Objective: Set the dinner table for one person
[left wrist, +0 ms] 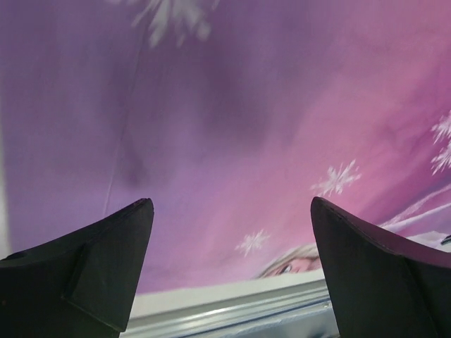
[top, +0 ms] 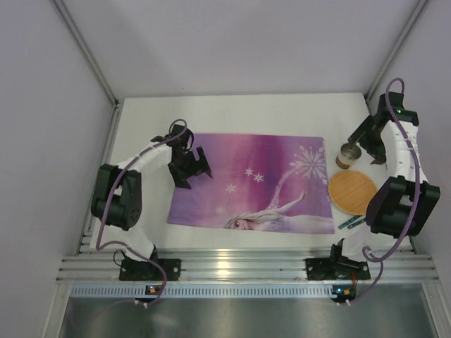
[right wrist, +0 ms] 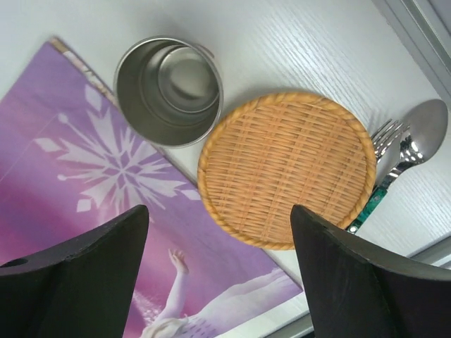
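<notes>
**A:** where's the dinner table (top: 246,113) in all this?

**B:** it's the white top under everything, right ahead of both arm bases. Purple placemat (top: 246,183) lies mid-table. Metal cup (right wrist: 169,91), woven plate (right wrist: 285,169), fork (right wrist: 384,134) and spoon (right wrist: 426,123) sit bunched at its right edge.

**A:** grippers?

**B:** left gripper (left wrist: 232,204) hovers over the mat's left end, jaws wide, nothing in them. Right gripper (right wrist: 220,208) is the same, spread above cup and plate.

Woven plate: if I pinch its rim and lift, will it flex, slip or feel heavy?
The woven plate looks like thin basketry, so probably light and fairly stiff. Its ribbed weave should grip rather than slip. It lies flat and shallow, so a push likely slides it, not tips it.
</notes>
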`<act>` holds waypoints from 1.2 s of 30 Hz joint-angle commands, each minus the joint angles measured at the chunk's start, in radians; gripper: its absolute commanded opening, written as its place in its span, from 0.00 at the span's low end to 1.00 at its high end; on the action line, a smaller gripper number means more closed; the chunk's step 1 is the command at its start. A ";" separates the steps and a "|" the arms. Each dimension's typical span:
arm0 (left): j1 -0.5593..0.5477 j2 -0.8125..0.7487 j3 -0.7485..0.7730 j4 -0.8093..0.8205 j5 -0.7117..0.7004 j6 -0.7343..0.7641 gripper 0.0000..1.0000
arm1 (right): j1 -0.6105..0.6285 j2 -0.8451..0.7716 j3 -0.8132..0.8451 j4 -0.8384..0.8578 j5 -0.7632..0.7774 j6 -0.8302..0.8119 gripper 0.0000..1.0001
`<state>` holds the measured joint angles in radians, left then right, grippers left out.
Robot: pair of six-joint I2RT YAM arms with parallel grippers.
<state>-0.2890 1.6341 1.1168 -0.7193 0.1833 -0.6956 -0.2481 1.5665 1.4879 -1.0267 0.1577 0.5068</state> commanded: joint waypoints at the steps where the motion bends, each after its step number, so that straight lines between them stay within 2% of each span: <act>1: -0.007 0.159 0.177 0.164 0.116 0.036 0.99 | -0.029 0.064 0.119 -0.038 0.008 -0.025 0.81; 5: -0.009 0.370 0.352 0.173 0.163 0.019 0.98 | -0.056 0.170 0.196 -0.044 -0.001 -0.024 0.77; 9: -0.003 0.467 0.443 0.133 0.150 0.002 0.98 | -0.056 0.239 0.238 -0.036 0.003 -0.019 0.73; 15: 0.031 0.460 0.365 0.144 0.113 -0.013 0.98 | -0.056 0.331 0.207 0.008 0.006 0.005 0.68; 24: 0.134 0.342 0.178 0.118 -0.022 -0.022 0.98 | -0.053 0.415 0.204 0.068 -0.003 0.022 0.57; 27: 0.163 0.322 0.132 0.124 -0.033 -0.007 0.98 | -0.049 0.438 0.204 0.082 0.005 0.010 0.51; 28: 0.166 0.317 0.118 0.124 -0.042 -0.004 0.99 | -0.045 0.443 0.207 0.086 0.006 0.007 0.44; 30: 0.172 0.311 0.106 0.124 -0.050 -0.005 0.98 | -0.042 0.454 0.210 0.094 0.011 0.004 0.37; 31: 0.172 0.306 0.098 0.118 -0.057 -0.011 0.98 | -0.034 0.460 0.210 0.099 0.014 0.003 0.29; 33: 0.178 0.300 0.094 0.109 -0.077 -0.027 0.99 | -0.030 0.466 0.212 0.103 0.014 -0.001 0.23; 34: 0.180 0.293 0.087 0.104 -0.097 -0.047 0.99 | -0.023 0.471 0.213 0.105 0.016 -0.002 0.16; 36: 0.188 0.290 0.086 0.068 -0.119 -0.073 0.98 | -0.016 0.483 0.224 0.108 0.017 -0.007 0.09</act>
<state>-0.1253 1.8927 1.2617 -0.5472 0.2283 -0.7605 -0.2798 2.0342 1.6760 -0.9581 0.1604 0.5129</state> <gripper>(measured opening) 0.983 0.125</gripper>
